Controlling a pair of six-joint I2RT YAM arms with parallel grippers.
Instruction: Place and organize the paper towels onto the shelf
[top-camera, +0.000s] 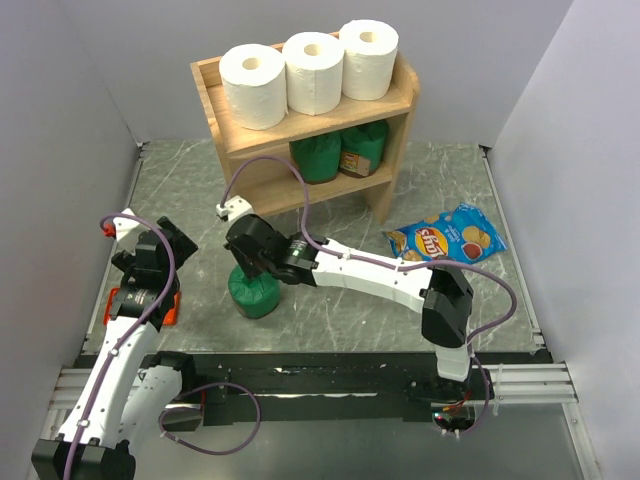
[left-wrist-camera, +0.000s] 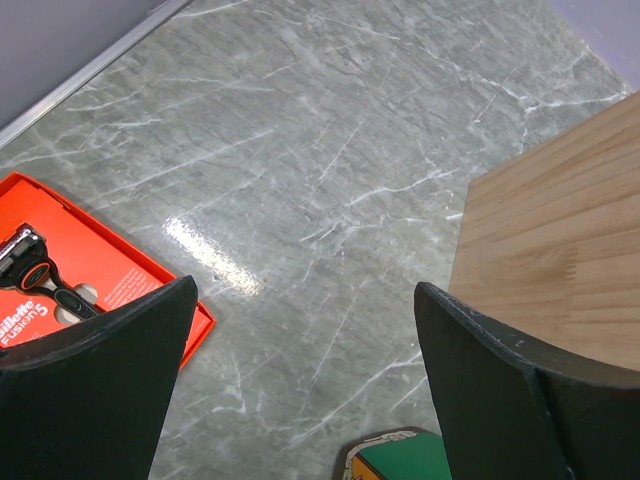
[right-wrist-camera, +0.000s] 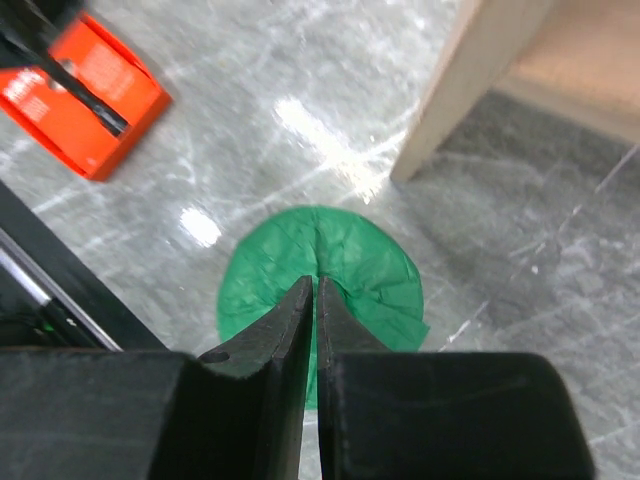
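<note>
Three white paper towels (top-camera: 252, 85) (top-camera: 314, 72) (top-camera: 368, 58) stand upright in a row on the top tier of the wooden shelf (top-camera: 385, 190). My right gripper (top-camera: 250, 262) (right-wrist-camera: 315, 283) points down at a green package (top-camera: 255, 295) (right-wrist-camera: 350, 260) hanging from it above the table in front of the shelf. Its jaws are shut, pinching the gathered top of the wrapper. My left gripper (top-camera: 148, 255) (left-wrist-camera: 305, 290) hovers wide open over bare table at the left, holding nothing. The shelf's side panel (left-wrist-camera: 560, 250) shows at the right of the left wrist view.
Two more green packages (top-camera: 318, 158) (top-camera: 362, 148) sit on the shelf's lower tier. An orange razor box (top-camera: 170, 305) (left-wrist-camera: 60, 270) (right-wrist-camera: 85, 85) lies under my left arm. A blue chips bag (top-camera: 450, 238) lies to the right of the shelf. Grey walls enclose three sides.
</note>
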